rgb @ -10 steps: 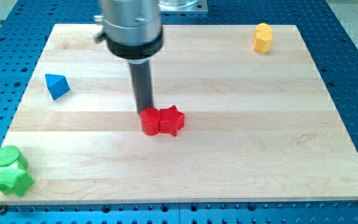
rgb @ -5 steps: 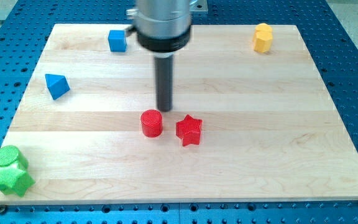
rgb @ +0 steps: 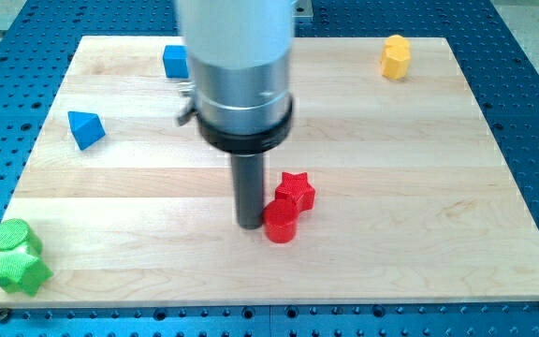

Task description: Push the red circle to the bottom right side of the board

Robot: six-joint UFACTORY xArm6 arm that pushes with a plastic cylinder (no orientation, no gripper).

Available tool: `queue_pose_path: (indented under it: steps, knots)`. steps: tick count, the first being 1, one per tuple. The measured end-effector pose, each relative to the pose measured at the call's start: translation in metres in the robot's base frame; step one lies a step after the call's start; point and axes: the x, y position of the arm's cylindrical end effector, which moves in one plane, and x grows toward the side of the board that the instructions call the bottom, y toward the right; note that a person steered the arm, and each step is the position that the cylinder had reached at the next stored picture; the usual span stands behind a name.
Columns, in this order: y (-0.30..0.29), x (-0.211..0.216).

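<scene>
The red circle stands on the wooden board, below the middle and a little toward the view's bottom. My tip is right at its left side, touching or nearly touching it. The red star sits against the circle's upper right. The rod and the arm's wide body rise above the tip and hide part of the board's upper middle.
A blue cube is at the top left, partly beside the arm. A blue triangle lies at the left. A yellow block is at the top right. A green circle and green star sit at the bottom left corner.
My tip moved down the view and came round to the red circle's left. The circle has slid right and down; the red star has shifted slightly up and right.
</scene>
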Motion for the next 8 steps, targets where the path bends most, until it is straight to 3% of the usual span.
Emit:
queue_pose_path:
  steps: [1,3,4,7,8]
  knots:
    - [0.03,-0.008]
    - [0.028,0.024]
    - [0.113,0.045]
    - [0.101,0.087]
    - [0.155,0.086]
